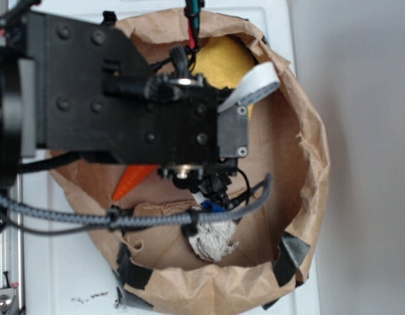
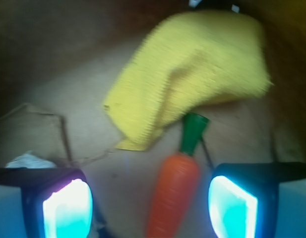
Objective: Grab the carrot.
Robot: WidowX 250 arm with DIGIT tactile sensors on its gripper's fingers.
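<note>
The orange carrot (image 2: 173, 193) lies on the brown paper floor of the bag, its green stem cap (image 2: 193, 131) pointing toward the yellow cloth. In the wrist view it sits between my two glowing fingers (image 2: 68, 208), nearer the right one, touching neither. My gripper (image 2: 150, 210) is open and holds nothing. In the exterior view only the carrot's pointed tip (image 1: 131, 181) shows from under the black arm; the gripper itself is hidden beneath the arm's body.
A folded yellow cloth (image 2: 192, 74) lies just beyond the carrot's stem. A crumpled whitish paper ball (image 1: 212, 239) sits near the bag's front wall. The rolled brown paper bag rim (image 1: 314, 151) surrounds everything. A grey cable (image 1: 156, 220) crosses the bag.
</note>
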